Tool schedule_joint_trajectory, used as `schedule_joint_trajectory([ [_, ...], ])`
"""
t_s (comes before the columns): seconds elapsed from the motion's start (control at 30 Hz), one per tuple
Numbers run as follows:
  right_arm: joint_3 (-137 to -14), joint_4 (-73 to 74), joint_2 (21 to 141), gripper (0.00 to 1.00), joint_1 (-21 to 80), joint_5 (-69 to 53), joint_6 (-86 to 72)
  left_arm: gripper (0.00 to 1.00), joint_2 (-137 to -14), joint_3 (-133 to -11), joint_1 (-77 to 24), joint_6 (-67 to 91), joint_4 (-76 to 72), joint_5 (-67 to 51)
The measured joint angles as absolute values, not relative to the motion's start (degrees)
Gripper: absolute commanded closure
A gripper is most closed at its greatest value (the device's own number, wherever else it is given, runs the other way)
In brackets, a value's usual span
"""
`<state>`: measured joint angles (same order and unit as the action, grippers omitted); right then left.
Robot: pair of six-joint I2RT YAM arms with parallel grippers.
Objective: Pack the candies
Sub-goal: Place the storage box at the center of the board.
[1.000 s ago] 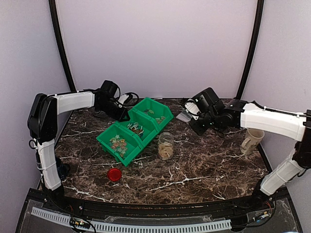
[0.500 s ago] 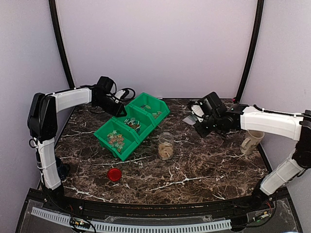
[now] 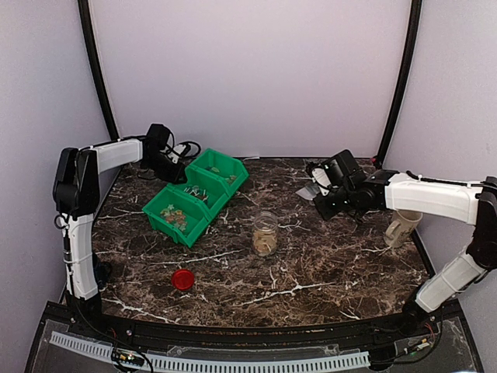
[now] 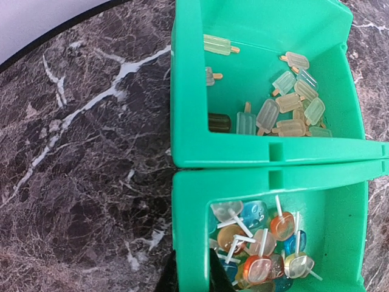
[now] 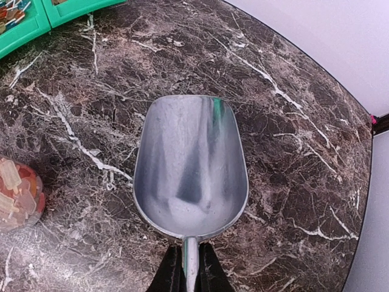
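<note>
A row of green bins [image 3: 203,203] holds candies: lollipops [image 4: 267,243] in one and pale popsicle shapes [image 4: 285,112] in the bin beside it. My left gripper [image 4: 194,277] is shut on the rim [image 4: 189,207] of the lollipop bin, at the back left of the table [image 3: 172,165]. An open glass jar [image 3: 265,233] at mid-table has tan candies [image 5: 11,193] in its lower part. My right gripper [image 5: 190,267] is shut on the handle of an empty metal scoop [image 5: 191,164], held above the marble right of the jar [image 3: 324,194].
A round red lid [image 3: 183,279] lies on the marble near the front left. A beige mug [image 3: 403,225] stands at the right edge, under my right arm. Cables trail at the back left behind the bins.
My left gripper has dragged the green bins left and back, away from the jar. The right arm has drawn the scoop slightly right.
</note>
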<state>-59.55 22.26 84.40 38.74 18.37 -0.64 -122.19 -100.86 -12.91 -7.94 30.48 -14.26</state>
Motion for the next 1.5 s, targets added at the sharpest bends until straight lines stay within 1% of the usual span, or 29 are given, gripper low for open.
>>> schedule_joint_trajectory([
  [0.23,-58.0,21.8,84.4,1.0,37.8,17.7,-2.3,1.0,-126.2,-103.1,-9.4,-8.1,30.7,-15.3],
  [0.57,-55.9,20.3,84.4,1.0,35.7,16.5,-3.5,1.0,-127.6,-104.1,-6.5,-7.5,30.7,-16.7],
  [0.6,-55.8,20.2,84.4,1.0,35.6,16.4,-3.5,0.98,-127.8,-104.2,-6.3,-7.4,30.7,-16.9],
  [0.87,-54.8,19.3,84.4,1.0,34.8,16.1,-3.7,0.82,-128.7,-105.3,-5.3,-6.3,30.8,-17.1],
  [1.0,-54.8,19.0,84.4,1.0,33.6,15.0,-3.8,0.72,-128.8,-106.2,-5.0,-5.5,31.0,-17.1],
  [1.17,-54.8,17.2,84.8,1.0,31.0,13.2,-4.2,0.56,-128.8,-107.5,-4.8,-4.3,31.0,-16.8],
  [1.3,-55.8,15.8,87.6,1.0,29.1,12.0,-4.8,0.42,-128.8,-108.8,-4.6,-2.9,31.5,-17.1],
  [1.5,-57.8,12.9,93.9,1.0,27.0,11.3,-5.2,0.29,-128.8,-110.4,-4.7,-0.1,32.0,-18.1],
])
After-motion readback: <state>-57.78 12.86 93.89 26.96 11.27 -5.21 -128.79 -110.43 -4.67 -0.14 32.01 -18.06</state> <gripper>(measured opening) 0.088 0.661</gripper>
